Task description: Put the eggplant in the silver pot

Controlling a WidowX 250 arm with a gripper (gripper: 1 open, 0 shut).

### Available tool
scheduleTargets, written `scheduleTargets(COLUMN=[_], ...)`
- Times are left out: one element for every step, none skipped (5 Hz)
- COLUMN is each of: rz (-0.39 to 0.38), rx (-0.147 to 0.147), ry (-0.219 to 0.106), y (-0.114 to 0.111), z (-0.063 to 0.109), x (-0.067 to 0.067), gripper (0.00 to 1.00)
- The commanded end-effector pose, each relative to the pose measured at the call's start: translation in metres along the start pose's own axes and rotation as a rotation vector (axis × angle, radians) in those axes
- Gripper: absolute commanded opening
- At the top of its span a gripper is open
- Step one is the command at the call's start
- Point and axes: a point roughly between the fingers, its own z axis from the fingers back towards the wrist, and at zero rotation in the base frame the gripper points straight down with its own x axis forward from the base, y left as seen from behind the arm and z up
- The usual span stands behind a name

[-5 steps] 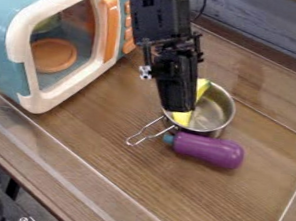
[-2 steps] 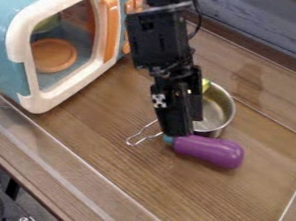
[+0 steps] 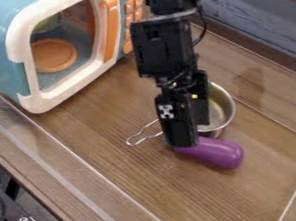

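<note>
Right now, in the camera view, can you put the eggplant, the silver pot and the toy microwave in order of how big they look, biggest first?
1. Toy microwave
2. Silver pot and eggplant: unsure between these, since the arm hides part of both.

Right of centre, the glossy purple eggplant [image 3: 216, 152] lies on its side just below the shiny, round silver pot [image 3: 220, 109], which is partly hidden.
</note>
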Motion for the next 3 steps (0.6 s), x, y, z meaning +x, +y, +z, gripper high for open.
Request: scheduleTargets(rz=[-0.04,-0.049,-0.052], rx=[-0.024,-0.022,-0.038], ry=[0.007,0.009,0.015], y=[0.0009,0.0024,0.0014], z=[0.0022,0.0053,0.0039], x=[-0.0033,-0.0017,0.0009], gripper=[0.0,0.0,0.0])
